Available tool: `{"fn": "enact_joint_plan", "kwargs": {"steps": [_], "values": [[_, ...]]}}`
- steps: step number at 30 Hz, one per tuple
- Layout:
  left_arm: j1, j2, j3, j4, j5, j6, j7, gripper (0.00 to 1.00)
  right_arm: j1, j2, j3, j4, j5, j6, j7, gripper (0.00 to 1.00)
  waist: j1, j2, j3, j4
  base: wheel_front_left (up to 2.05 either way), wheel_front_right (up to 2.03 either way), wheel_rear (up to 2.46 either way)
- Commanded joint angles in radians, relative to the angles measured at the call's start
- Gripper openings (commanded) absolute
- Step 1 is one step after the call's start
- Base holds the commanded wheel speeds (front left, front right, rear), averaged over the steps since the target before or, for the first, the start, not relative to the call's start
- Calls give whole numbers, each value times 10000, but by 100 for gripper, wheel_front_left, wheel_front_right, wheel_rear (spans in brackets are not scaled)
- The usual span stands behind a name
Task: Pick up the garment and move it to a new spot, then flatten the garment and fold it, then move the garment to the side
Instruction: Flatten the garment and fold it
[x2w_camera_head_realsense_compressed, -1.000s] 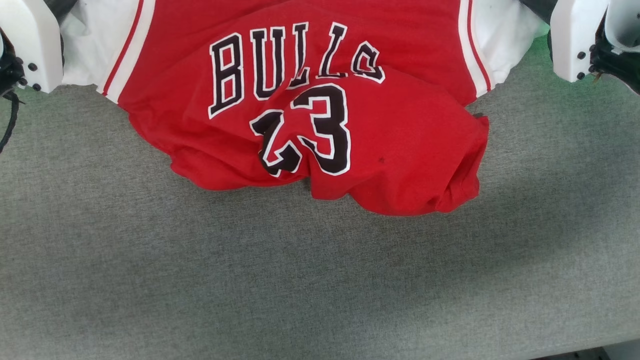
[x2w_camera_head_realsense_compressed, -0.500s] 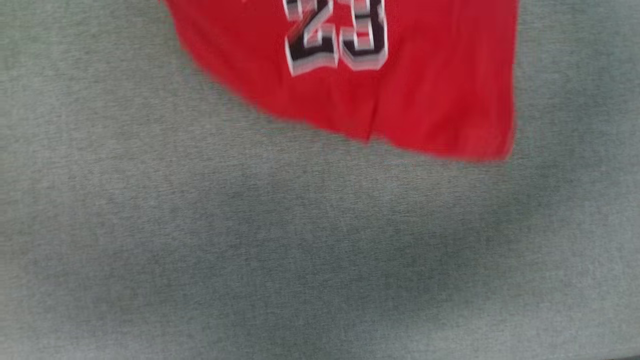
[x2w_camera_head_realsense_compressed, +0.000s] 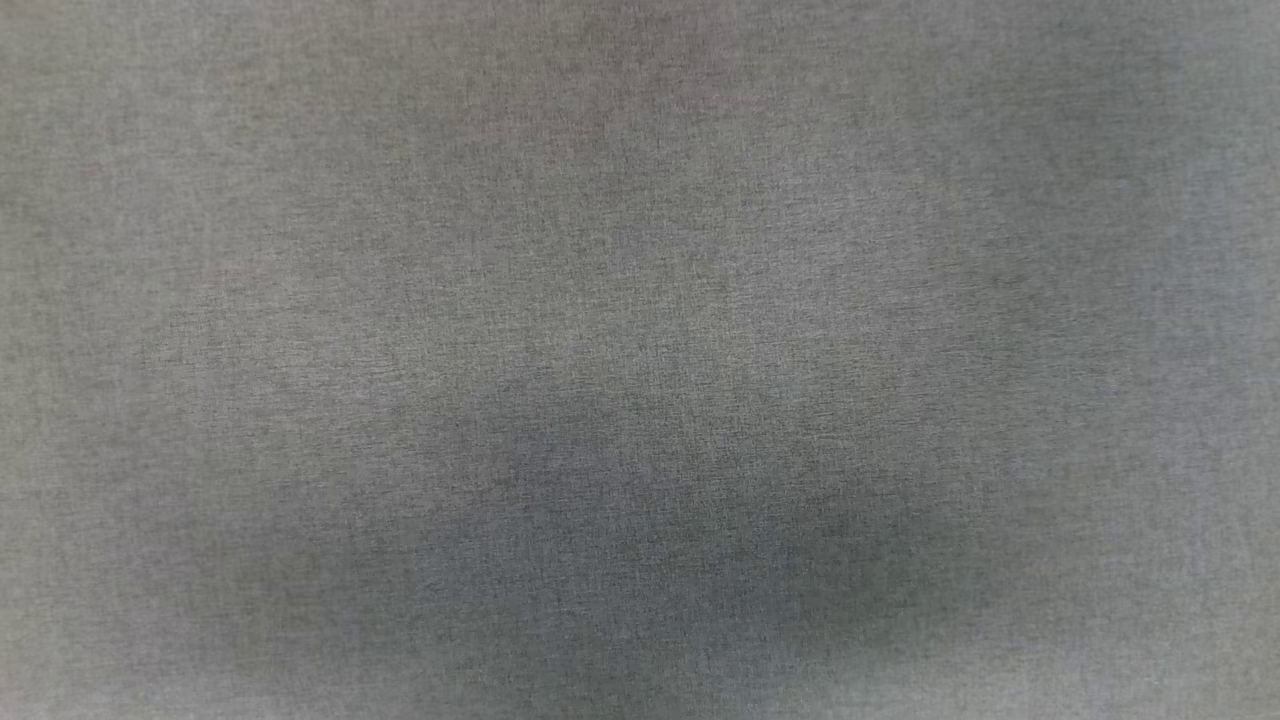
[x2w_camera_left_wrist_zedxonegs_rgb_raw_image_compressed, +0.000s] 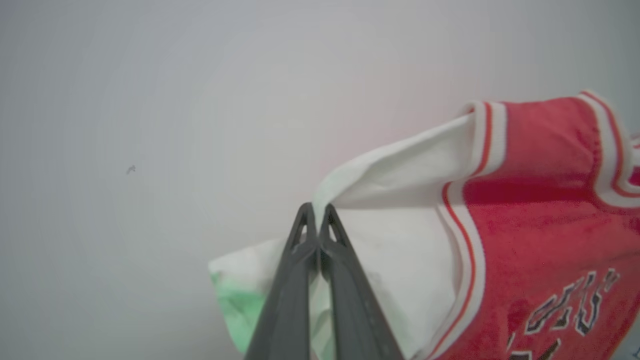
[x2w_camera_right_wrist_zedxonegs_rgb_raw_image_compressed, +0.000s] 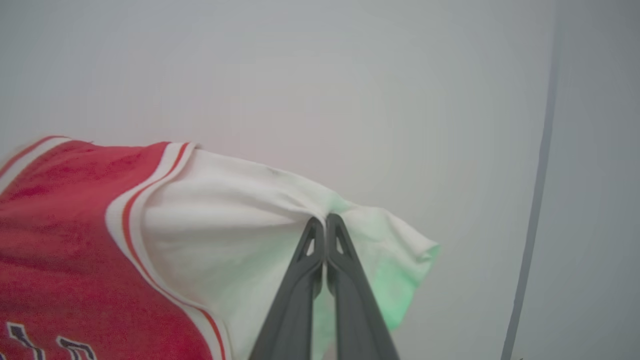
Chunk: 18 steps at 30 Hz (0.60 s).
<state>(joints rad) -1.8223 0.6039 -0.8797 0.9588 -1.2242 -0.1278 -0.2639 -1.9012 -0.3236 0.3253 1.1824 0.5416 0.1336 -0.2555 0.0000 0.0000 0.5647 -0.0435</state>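
My left claw (x2w_camera_left_wrist_zedxonegs_rgb_raw_image_compressed: 316, 207) is pinched shut on one white sleeve of the garment (x2w_camera_left_wrist_zedxonegs_rgb_raw_image_compressed: 525, 225), whose red body runs off toward 3 o'clock. My right claw (x2w_camera_right_wrist_zedxonegs_rgb_raw_image_compressed: 325, 218) grips the other sleeve, body toward 9 o'clock, so the garment is strung lengthwise between them. A second ago its chest lay in the head view; now that view faces grey surface (x2w_camera_head_realsense_compressed: 640, 200) and a shadow (x2w_camera_head_realsense_compressed: 640, 560).

Garment (x2w_camera_left_wrist_zedxonegs_rgb_raw_image_compressed: 530, 220): bright red body, white sleeves, red-and-white striped trim, black lettering outlined in white, a green tint at the sleeve ends. Left tool (x2w_camera_left_wrist_zedxonegs_rgb_raw_image_compressed: 316, 212) dark grey, right tool (x2w_camera_right_wrist_zedxonegs_rgb_raw_image_compressed: 325, 222) the same. Table (x2w_camera_head_realsense_compressed: 640, 300): mottled grey weave.
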Motion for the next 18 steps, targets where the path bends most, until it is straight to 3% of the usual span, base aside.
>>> {"fn": "enact_joint_plan", "kwargs": {"steps": [1, 4, 8, 15, 18], "values": [[579, 24, -84, -2, 120, -16, -5, 0, 444, -19, 92, 151, -129, -52, -56, 0, 0, 0, -167, 40, 0, 0, 0], [1586, 112, -234, -652, -298, -22, -7, 0, 1104, 158, 452, 121, -50, -50, 178, 0, 0, 0, -368, 49, 0, 0, 0], [3504, 632, -679, -1991, -927, -14, 42, 0, 2829, 77, 1214, -602, 361, -50, 654, 0, 0, 0, -709, 70, 0, 0, 0], [7356, 2039, -1131, -5179, -1895, -17, -21, 0, 6896, -1266, 2254, -3308, 2048, -47, 1783, 0, 0, 0, -1379, 129, 0, 0, 0], [8378, 2314, -856, -5706, -1889, -17, -27, 0, 8073, -1767, 2257, -4162, 2550, -41, 2071, 0, 0, 0, -1533, 160, 0, 0, 0]]}}
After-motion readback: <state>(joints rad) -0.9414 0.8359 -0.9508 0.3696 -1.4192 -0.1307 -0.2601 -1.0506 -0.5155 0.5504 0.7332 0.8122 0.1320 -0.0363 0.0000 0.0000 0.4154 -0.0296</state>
